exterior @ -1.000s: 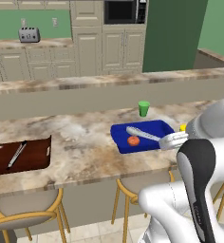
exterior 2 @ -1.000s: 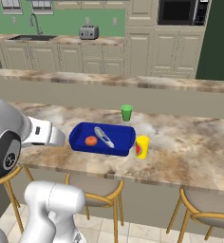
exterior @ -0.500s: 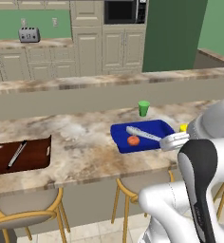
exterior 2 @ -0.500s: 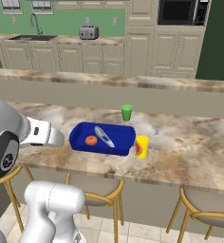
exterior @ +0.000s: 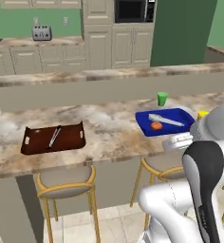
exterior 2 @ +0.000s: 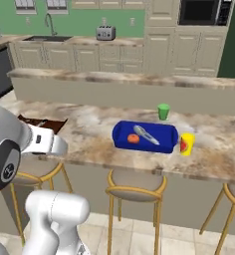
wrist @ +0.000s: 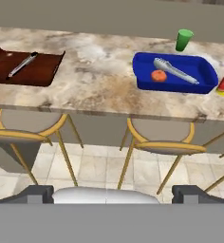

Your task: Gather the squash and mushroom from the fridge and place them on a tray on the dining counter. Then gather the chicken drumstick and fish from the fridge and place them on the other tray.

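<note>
Looking across a marbled stone table (wrist: 99, 85), the hand view shows a blue tray (wrist: 204, 73) at two o'clock and a brown tray (wrist: 40, 73) at ten o'clock, well apart. A slim silvery fish (wrist: 21, 64) lies in the brown tray; an orange piece (wrist: 158, 76) and a pale long item (wrist: 173, 70) sit in the blue one. No writing is readable. The end effector (wrist: 112, 193) hangs wide and empty, its tips partly cut off.
</note>
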